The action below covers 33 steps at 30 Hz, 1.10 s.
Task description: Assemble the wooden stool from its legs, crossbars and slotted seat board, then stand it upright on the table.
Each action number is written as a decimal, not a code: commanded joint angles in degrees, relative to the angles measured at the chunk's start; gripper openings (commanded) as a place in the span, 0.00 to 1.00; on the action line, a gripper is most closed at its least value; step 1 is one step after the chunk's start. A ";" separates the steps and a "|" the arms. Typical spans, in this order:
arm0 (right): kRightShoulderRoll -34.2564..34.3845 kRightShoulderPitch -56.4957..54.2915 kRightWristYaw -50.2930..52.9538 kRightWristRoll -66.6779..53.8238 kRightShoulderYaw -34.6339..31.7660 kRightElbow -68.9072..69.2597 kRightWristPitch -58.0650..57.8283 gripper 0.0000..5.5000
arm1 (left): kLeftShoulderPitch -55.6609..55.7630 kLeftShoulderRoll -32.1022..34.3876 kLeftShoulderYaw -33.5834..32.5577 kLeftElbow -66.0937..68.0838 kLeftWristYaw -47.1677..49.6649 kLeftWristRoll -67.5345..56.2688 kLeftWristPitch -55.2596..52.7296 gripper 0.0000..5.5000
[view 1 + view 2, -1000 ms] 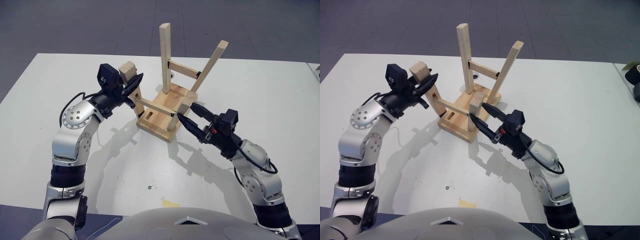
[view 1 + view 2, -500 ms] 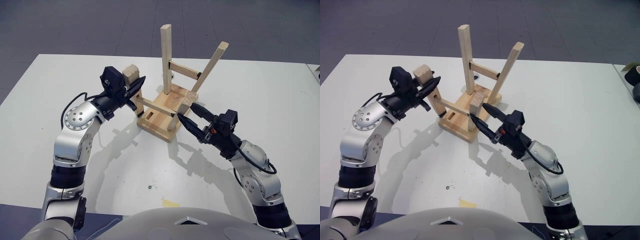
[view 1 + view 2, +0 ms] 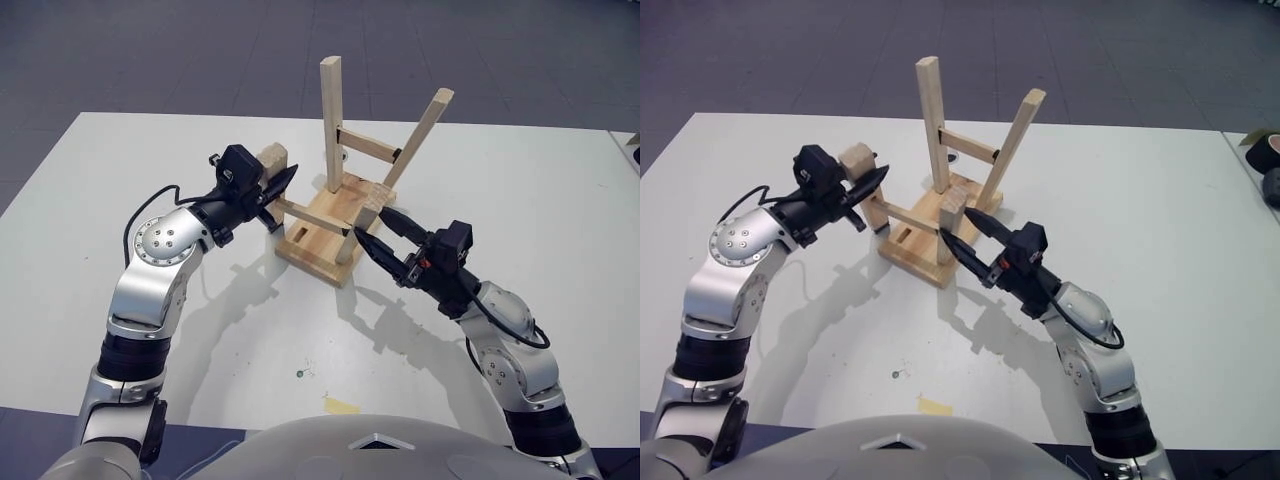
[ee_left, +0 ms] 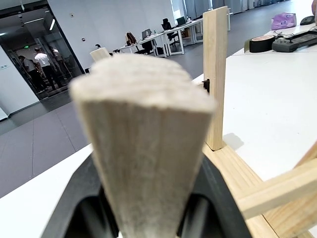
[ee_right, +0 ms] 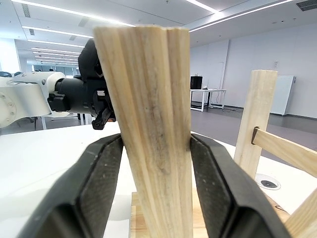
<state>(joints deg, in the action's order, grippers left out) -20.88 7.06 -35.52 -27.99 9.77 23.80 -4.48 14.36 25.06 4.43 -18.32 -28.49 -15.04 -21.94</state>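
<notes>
Leaning in over the last second, the left gripper (image 3: 278, 192) has carried its left leg (image 3: 272, 158) down and closer to the seat board (image 3: 315, 252), so the leg's top now tips less away from it. Nothing else has shifted; the right arm has kept still.

From where I stand, the stool is upside down: the seat board lies flat on the white worktop (image 3: 560, 200), near its middle. Two far legs (image 3: 331, 120) rise from the board's far edge, one straight and one slanting outward, joined by a far crossbar (image 3: 368, 147). At the board's near edge a near crossbar (image 3: 315, 215) runs between the left leg and the right leg (image 5: 158, 124).

The left gripper is clamped on the left leg near its upper end, one finger on each side of the wood (the wrist camera shows this plainly). The right gripper (image 3: 371, 222) is likewise clamped on the right leg at the board's near right corner.

A small yellow scrap (image 3: 340, 405) lies on the worktop well apart from the board, towards the robot.
</notes>
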 commanded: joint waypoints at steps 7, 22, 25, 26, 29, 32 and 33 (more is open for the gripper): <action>-1.07 2.38 1.02 4.89 2.78 -4.14 -4.34 0.39 | 0.78 -2.96 0.27 -2.12 -2.49 -6.08 -8.00 0.19; -0.99 1.91 1.27 6.12 2.61 -5.87 -4.01 0.39 | 3.75 -5.70 -3.63 -6.62 -1.08 -12.54 -15.05 0.19; -1.12 2.02 1.09 6.48 2.73 -6.33 -3.77 0.39 | 4.12 -5.92 -3.67 -6.81 -0.95 -12.63 -15.22 0.19; -1.17 2.08 1.07 6.63 2.77 -6.38 -3.72 0.39 | 4.21 -5.99 -3.78 -6.89 -0.93 -12.79 -15.32 0.19; -1.30 1.99 0.98 7.17 2.91 -6.90 -3.47 0.39 | 4.77 -5.93 -4.20 -6.72 -0.92 -12.86 -15.25 0.19; -1.06 1.83 1.01 7.27 2.79 -7.37 -3.16 0.39 | 6.15 -5.94 -5.44 -6.34 -0.61 -13.10 -15.21 0.19; -1.00 1.78 1.04 7.30 2.73 -7.52 -3.07 0.39 | 6.82 -6.09 -6.08 -6.28 -0.35 -13.39 -15.40 0.19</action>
<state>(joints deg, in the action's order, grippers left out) -20.96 6.73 -35.21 -24.15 10.55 21.22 -2.96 18.09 21.36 -3.02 -22.32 -26.39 -22.86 -36.69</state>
